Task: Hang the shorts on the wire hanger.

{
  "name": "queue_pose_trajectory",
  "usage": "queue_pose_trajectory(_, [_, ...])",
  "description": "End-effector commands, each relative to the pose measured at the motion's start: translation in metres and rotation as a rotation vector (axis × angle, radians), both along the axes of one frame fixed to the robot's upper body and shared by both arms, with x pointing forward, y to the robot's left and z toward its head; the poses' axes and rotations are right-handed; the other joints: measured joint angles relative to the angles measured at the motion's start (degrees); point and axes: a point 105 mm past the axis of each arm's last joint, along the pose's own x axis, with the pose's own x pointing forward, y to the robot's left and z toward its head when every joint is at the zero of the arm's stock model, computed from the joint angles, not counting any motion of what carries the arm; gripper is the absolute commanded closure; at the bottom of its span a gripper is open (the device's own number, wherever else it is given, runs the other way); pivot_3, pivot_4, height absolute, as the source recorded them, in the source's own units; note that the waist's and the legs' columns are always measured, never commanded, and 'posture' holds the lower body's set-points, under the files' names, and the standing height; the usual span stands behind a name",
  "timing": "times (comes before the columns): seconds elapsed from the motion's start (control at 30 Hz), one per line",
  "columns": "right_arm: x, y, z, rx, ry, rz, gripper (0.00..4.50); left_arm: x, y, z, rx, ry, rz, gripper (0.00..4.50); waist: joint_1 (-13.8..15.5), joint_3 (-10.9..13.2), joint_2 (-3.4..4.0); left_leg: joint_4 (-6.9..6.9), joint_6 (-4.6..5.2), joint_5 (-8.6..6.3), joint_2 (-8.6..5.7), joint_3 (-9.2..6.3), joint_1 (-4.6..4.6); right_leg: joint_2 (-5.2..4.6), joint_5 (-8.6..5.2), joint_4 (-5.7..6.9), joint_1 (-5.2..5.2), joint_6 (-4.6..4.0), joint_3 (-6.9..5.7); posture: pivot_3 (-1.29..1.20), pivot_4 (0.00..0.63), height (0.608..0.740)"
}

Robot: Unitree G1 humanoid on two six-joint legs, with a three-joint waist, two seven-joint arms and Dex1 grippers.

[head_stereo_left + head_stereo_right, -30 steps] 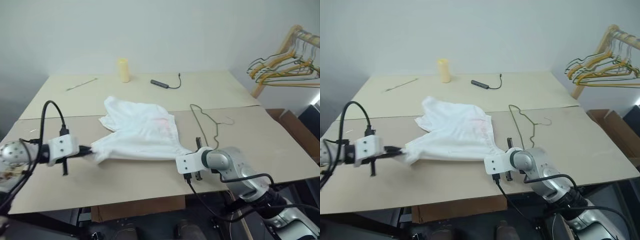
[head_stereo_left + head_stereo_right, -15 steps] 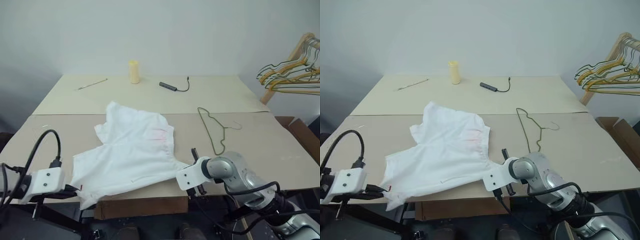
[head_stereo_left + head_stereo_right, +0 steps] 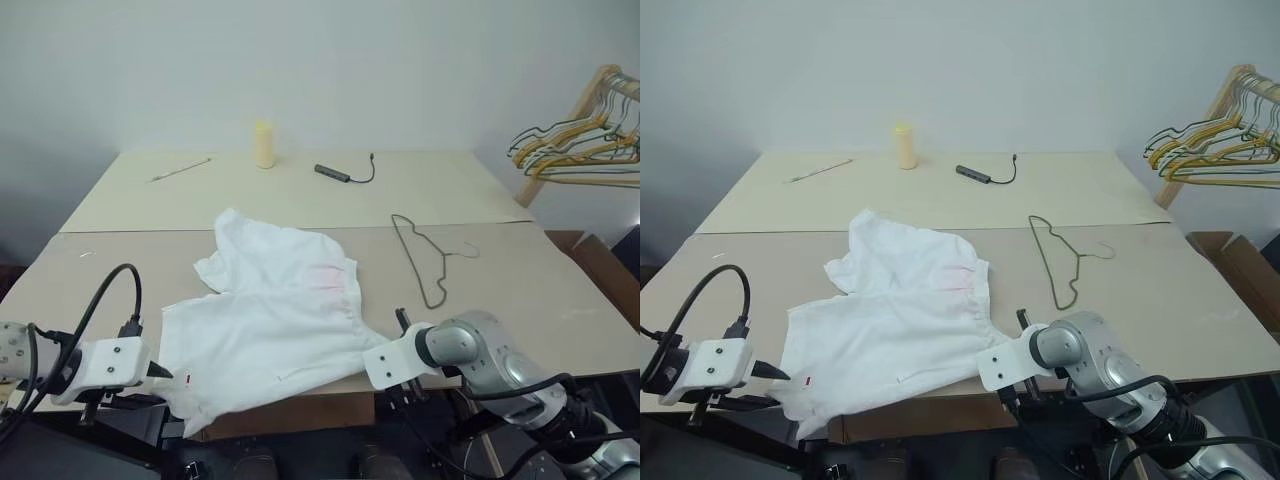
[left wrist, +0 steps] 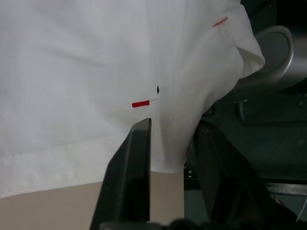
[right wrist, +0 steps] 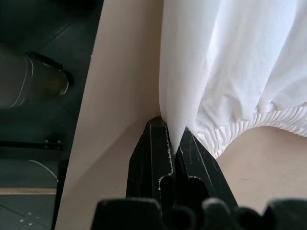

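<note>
The right gripper (image 5: 176,143) is seen closed on the shorts (image 3: 280,320) — a thin fold of white cloth beside the gathered waistband is pinched between its two black fingers, at about 5 o'clock of the garment, just at the near edge of the table (image 3: 560,300). The left gripper (image 4: 170,139) is seen with its fingers apart. A hem corner of the shorts lies between them, near a small red mark, but it cannot be told if the cloth is really pressed or only lying loose there. This corner, at about 7 o'clock of the garment, hangs a little over the table edge.

The shorts are spread flat on the near half of the table, one leg folded toward 11 o'clock. The wire hanger (image 3: 425,262) lies flat on the table at about 2 o'clock from the shorts, apart from them and untouched, its hook pointing to 3 o'clock.

It is judged that the task is at an early stage — the garment is laid out and partly held, but nothing is put on the hanger yet. The hanger remains to be taken and the shorts to be passed over it.
</note>
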Motion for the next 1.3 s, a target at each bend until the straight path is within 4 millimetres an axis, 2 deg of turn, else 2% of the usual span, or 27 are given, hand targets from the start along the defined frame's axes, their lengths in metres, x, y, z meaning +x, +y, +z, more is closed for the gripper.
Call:
queue_pose_trajectory(0.03, [0.001,-0.002,0.009,0.019,-0.021,0.011,3.12,0.003,-0.001,0.013,-0.001,-0.020,-0.023,1.65,-0.01,0.01,0.01,0.00,0.00,0.00,0.00,0.01,0.04,-0.01,0.00,0.00,0.00,0.00,0.00,0.03,0.000,0.740])
queue_pose_trajectory(0.1, [-0.002,-0.002,0.014,0.056,-0.003,0.011,2.46,0.002,0.003,0.018,0.005,-0.011,-0.015,1.03,-0.03,0.00,0.00,0.00,0.00,0.00,0.00,0.01,0.05,0.00,-0.01,-0.01,0.01,0.00,0.00,0.03,0.000,0.740])
queue_pose_trajectory(0.2, [-0.005,0.001,0.039,0.207,0.030,-0.003,1.42,0.006,0.016,0.031,0.010,-0.041,0.036,0.04,-0.05,0.00,0.00,0.00,0.03,0.02,0.00,0.01,0.00,0.01,-0.01,0.00,0.05,-0.01,0.01,0.03,0.000,0.740])
queue_pose_trajectory(0.23, [-0.004,0.000,0.049,0.262,0.035,-0.017,1.07,0.009,0.019,0.036,0.001,-0.064,0.054,0.00,-0.04,0.01,0.02,0.00,0.06,0.04,0.00,0.00,-0.03,0.02,0.00,0.01,0.04,-0.01,0.01,0.03,0.000,0.740])
queue_pose_trajectory(0.33, [0.013,-0.013,0.081,0.431,0.006,-0.112,0.05,0.022,0.011,0.061,-0.179,-0.163,0.105,0.00,0.00,0.03,0.04,0.00,0.07,0.04,0.01,-0.01,0.03,0.02,0.01,0.01,0.10,0.01,0.01,0.03,0.000,0.740])
queue_pose_trajectory(0.43, [0.046,-0.030,0.099,0.566,-0.058,-0.304,0.05,0.035,-0.003,0.082,-0.365,-0.259,0.142,0.00,-0.07,0.02,0.03,0.00,-0.03,-0.02,0.00,0.00,0.21,-0.03,0.01,-0.03,0.10,0.02,0.01,0.02,0.000,0.740])
queue_pose_trajectory(0.47, [0.069,-0.039,0.100,0.618,-0.081,-0.441,0.05,0.039,-0.011,0.088,-0.437,-0.289,0.139,0.00,-0.17,0.00,-0.01,0.00,-0.04,-0.02,0.00,-0.01,0.21,-0.02,0.01,-0.03,0.10,0.02,0.01,0.02,0.000,0.740])
queue_pose_trajectory(0.5, [0.083,-0.045,0.100,0.648,-0.093,-0.533,0.05,0.042,-0.017,0.092,-0.485,-0.307,0.134,0.00,-0.35,-0.02,-0.03,0.00,-0.01,-0.01,0.00,-0.01,0.21,-0.01,0.02,-0.02,0.11,0.01,0.00,0.02,0.000,0.740])
queue_pose_trajectory(0.57, [0.123,-0.062,0.096,0.779,-0.065,-0.842,0.05,0.047,-0.035,0.096,-0.567,-0.352,0.105,0.00,-1.03,-0.05,-0.08,-0.02,0.03,0.02,-0.01,0.02,0.20,0.00,0.05,0.02,0.23,-0.01,0.05,0.02,0.000,0.740])
queue_pose_trajectory(0.63, [0.142,-0.070,0.089,0.854,-0.024,-1.020,0.05,0.050,-0.047,0.098,-0.616,-0.373,0.089,0.00,-1.37,-0.06,-0.09,-0.02,0.24,0.20,-0.01,0.03,0.07,0.06,0.54,0.04,0.18,0.04,0.14,0.02,0.000,0.740])
queue_pose_trajectory(0.7, [0.155,-0.070,0.079,0.914,0.011,-1.105,0.05,0.051,-0.060,0.097,-0.649,-0.373,0.069,0.00,-1.54,-0.06,-0.09,-0.08,0.25,0.21,-0.03,0.02,0.03,0.10,0.60,0.02,0.14,-0.04,0.17,0.01,0.000,0.740])
queue_pose_trajectory(0.73, [0.159,-0.069,0.074,0.949,0.049,-1.148,0.05,0.051,-0.065,0.095,-0.650,-0.367,0.054,0.00,-1.62,-0.06,-0.09,-0.18,0.26,0.21,-0.04,0.00,-0.03,0.12,0.58,-0.02,0.09,-0.02,0.19,0.01,0.000,0.740])
queue_pose_trajectory(0.9, [0.175,-0.075,0.040,0.872,0.025,-1.307,0.05,0.045,-0.078,0.087,-0.639,-0.315,-0.002,0.00,-2.56,-0.02,-0.03,-0.30,0.29,0.14,-0.07,-0.05,-0.24,0.14,0.53,-0.06,-0.06,0.04,0.22,0.01,0.000,0.740])
queue_pose_trajectory(1.07, [0.170,-0.070,0.012,0.781,0.089,-1.345,0.05,0.044,-0.086,0.088,-0.657,-0.307,-0.027,0.00,-3.17,-0.02,-0.02,-0.27,0.30,0.14,-0.11,-0.10,-0.22,0.12,0.55,-0.08,0.00,0.08,0.22,0.01,0.000,0.740])
queue_pose_trajectory(1.3, [0.161,-0.066,-0.008,0.756,0.202,-1.407,0.05,0.041,-0.092,0.082,-0.664,-0.285,-0.050,0.00,-4.22,-0.02,0.00,-0.26,0.33,0.17,-0.09,-0.13,0.01,0.17,0.55,-0.05,0.17,0.08,0.29,0.00,0.000,0.740])
